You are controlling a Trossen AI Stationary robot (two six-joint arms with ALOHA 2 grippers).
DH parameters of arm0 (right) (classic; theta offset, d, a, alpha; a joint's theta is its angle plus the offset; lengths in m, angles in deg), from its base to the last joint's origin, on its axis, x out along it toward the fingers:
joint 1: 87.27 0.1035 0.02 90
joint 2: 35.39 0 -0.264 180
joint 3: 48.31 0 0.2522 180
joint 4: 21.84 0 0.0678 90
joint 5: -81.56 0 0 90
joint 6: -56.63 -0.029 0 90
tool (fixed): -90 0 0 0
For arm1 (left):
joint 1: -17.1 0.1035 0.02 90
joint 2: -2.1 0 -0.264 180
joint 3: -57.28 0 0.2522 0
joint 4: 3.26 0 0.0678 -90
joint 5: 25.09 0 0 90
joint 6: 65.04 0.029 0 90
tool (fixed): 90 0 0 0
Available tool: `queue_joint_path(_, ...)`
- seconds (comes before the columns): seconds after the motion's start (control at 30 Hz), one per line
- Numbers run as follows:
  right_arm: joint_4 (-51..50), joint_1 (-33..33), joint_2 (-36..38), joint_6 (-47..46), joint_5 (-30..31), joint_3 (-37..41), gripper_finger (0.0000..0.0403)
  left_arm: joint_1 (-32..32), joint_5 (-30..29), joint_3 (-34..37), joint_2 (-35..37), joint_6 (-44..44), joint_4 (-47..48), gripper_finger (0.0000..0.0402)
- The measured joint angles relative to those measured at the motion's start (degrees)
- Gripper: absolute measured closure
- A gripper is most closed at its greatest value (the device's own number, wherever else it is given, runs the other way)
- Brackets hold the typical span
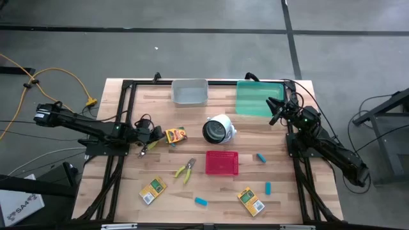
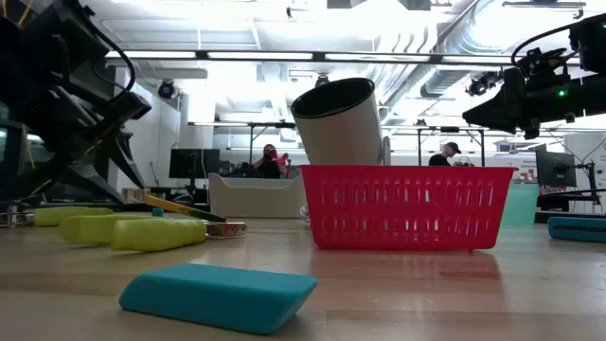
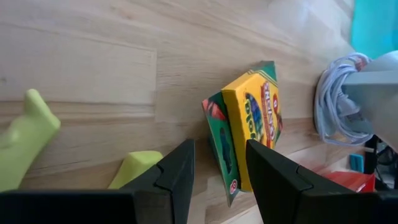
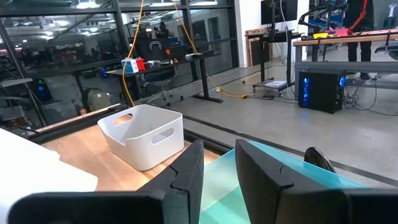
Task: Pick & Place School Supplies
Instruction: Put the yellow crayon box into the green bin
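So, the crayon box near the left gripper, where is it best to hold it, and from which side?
The crayon box stands on a narrow edge, its broad faces upright. Probably best to pinch it across those two faces, near the middle. The left gripper is open and already lines up with it, so a straight advance from the box's left-arm side looks suitable. The yellow-green plier tool lies beside the fingers, so keep clear.

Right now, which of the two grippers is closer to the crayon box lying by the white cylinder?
Left. The left gripper sits right beside that crayon box, open. The right gripper hovers far across the table, over the green tray.
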Motion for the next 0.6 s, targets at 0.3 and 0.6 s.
queue_joint_path(0.3, 0.00, 0.00, 0.00, 0.00, 0.00, 0.00, 0.0318, 0.28, 0.53, 0.00, 0.00, 0.02, -0.10, 0.0261)
queue_joint_path(0.6, -0.01, 0.00, 0.00, -0.01, 0.00, 0.00, 0.0318, 0.28, 1.03, 0.00, -3.05, 0.09, -2.76, 0.0261)
